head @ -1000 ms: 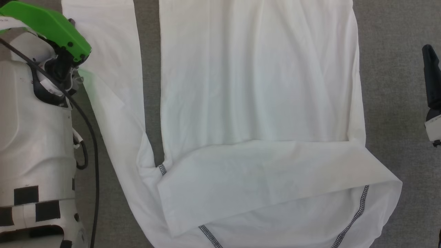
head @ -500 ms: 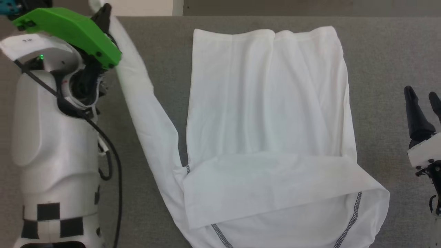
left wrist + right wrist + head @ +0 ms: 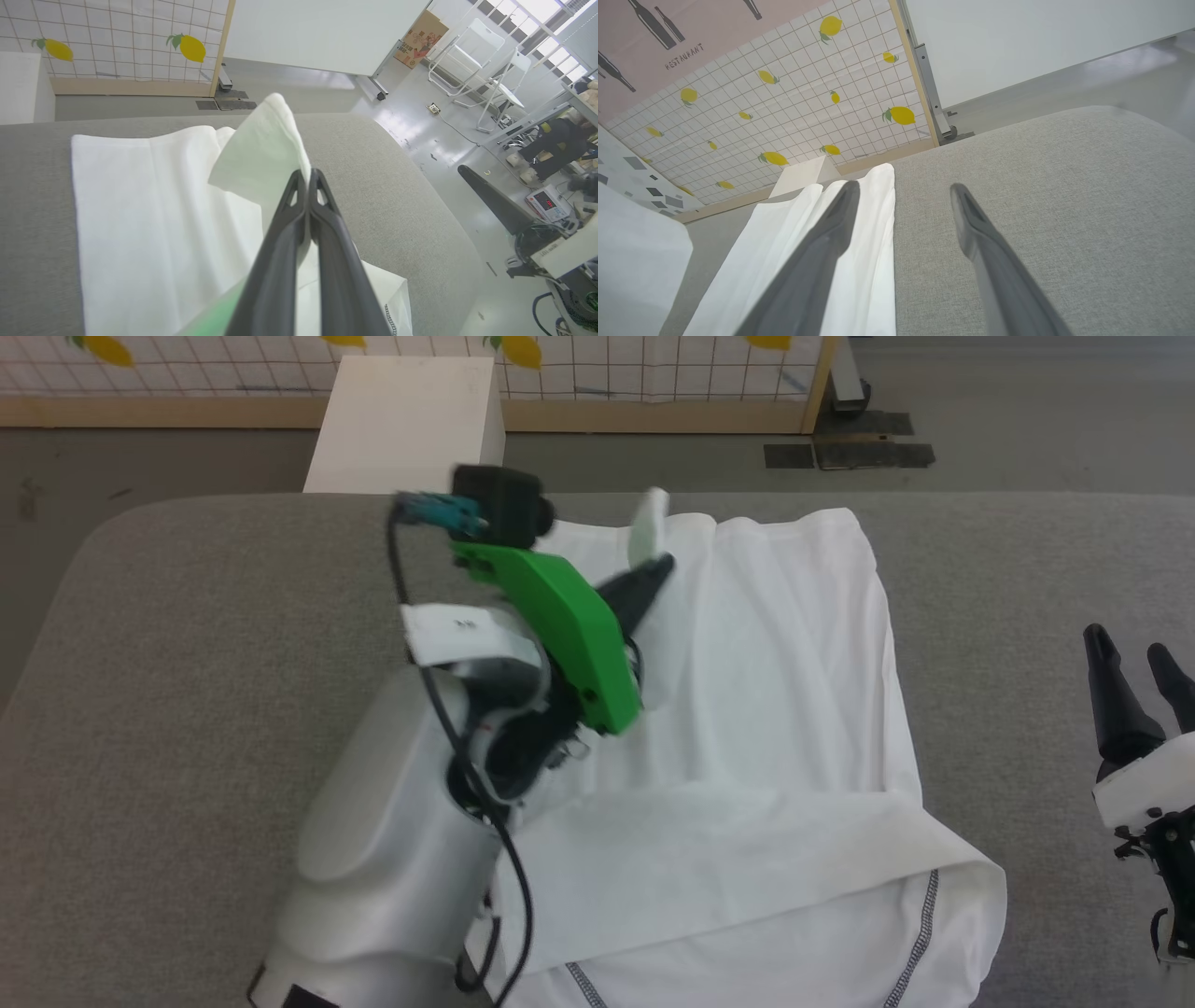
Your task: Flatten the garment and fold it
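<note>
The garment (image 3: 775,691) is a white shirt lying on the grey table (image 3: 187,663), its near edge doubled over and dark stitching showing at the bottom. My left gripper (image 3: 663,567), under a green housing, hovers above the garment's left half. It is shut on a lifted flap of the garment, whose end sticks up past the fingertips. In the left wrist view the gripper (image 3: 308,173) pinches that flap (image 3: 266,140) above the flat cloth (image 3: 140,224). My right gripper (image 3: 1125,649) stands open over bare table, right of the garment. The right wrist view shows this gripper (image 3: 904,186) holding nothing, the garment (image 3: 864,261) to its left.
A white box (image 3: 401,425) stands on the floor just behind the table's far edge. A lemon-patterned grid panel (image 3: 597,364) runs behind it. Bare table lies to the left and right of the garment. A person (image 3: 556,144) is far off across the room.
The head camera has tilted up, bringing the table's far edge into view. My left gripper has carried the long side strip from the garment's left up and over its body. The right gripper stays open.
</note>
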Tool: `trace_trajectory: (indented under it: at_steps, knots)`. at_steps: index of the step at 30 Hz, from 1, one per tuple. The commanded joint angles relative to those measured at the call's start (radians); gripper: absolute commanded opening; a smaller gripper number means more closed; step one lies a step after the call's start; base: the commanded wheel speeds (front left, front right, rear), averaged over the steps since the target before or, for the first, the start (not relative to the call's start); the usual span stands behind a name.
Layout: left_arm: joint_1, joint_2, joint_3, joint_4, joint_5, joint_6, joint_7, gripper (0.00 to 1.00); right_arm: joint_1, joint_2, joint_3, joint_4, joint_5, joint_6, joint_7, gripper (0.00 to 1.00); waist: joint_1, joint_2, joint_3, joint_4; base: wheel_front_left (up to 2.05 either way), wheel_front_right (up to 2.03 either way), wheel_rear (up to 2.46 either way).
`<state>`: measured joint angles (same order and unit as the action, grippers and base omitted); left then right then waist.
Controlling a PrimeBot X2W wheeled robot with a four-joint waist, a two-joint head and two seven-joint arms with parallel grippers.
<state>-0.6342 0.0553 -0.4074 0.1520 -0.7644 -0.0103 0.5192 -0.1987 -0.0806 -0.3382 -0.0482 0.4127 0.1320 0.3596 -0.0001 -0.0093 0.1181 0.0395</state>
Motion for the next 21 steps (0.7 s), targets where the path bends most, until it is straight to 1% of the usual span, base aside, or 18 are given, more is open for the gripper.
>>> trace_trajectory:
  at_steps: [1, 4, 8, 11, 14, 18, 19, 21]
  knots:
    - [0.020, -0.005, -0.049, 0.009, -0.042, 0.014, -0.021, 0.00, 0.016, 0.004, -0.001, 0.001, -0.005, -0.001, -0.002, 1.00, 0.0001, 0.0090, 0.001, -0.022, 0.00, 0.00, 0.00]
    - [0.023, -0.005, -0.193, 0.043, -0.106, 0.043, -0.076, 0.00, 0.010, 0.008, 0.005, 0.002, -0.003, -0.001, 0.001, 1.00, 0.0001, 0.0090, 0.018, -0.051, 0.00, 0.00, 0.00]
    - [-0.002, -0.005, -0.359, 0.110, -0.152, 0.060, -0.130, 0.00, 0.000, 0.011, 0.012, 0.004, -0.002, -0.001, 0.002, 1.00, 0.0001, 0.0090, 0.047, -0.092, 0.00, 0.00, 0.00]
    - [-0.030, -0.005, -0.461, 0.165, -0.185, 0.068, -0.160, 0.00, -0.007, 0.011, 0.012, 0.005, 0.000, -0.001, 0.002, 1.00, 0.0001, 0.0090, 0.072, -0.122, 0.00, 0.00, 0.00]
    - [-0.052, -0.005, -0.534, 0.217, -0.218, 0.075, -0.191, 0.00, -0.012, 0.009, 0.013, 0.008, 0.003, -0.001, -0.001, 1.00, 0.0001, 0.0090, 0.094, -0.148, 0.00, 0.00, 0.00]
    - [-0.070, -0.005, -0.643, 0.289, -0.261, 0.067, -0.180, 0.00, -0.020, 0.010, 0.012, 0.020, 0.010, -0.001, -0.012, 1.00, 0.0001, 0.0090, 0.116, -0.177, 0.00, 0.00, 0.00]
    - [-0.068, -0.005, -0.708, 0.332, -0.287, 0.064, -0.167, 0.00, -0.022, 0.010, 0.014, 0.030, 0.012, -0.001, -0.020, 1.00, 0.0001, 0.0090, 0.126, -0.190, 0.00, 0.00, 0.00]
    - [-0.066, -0.005, -0.740, 0.355, -0.300, 0.067, -0.161, 0.00, -0.024, 0.010, 0.014, 0.036, 0.014, -0.001, -0.025, 1.00, 0.0001, 0.0090, 0.128, -0.193, 0.00, 0.00, 0.00]
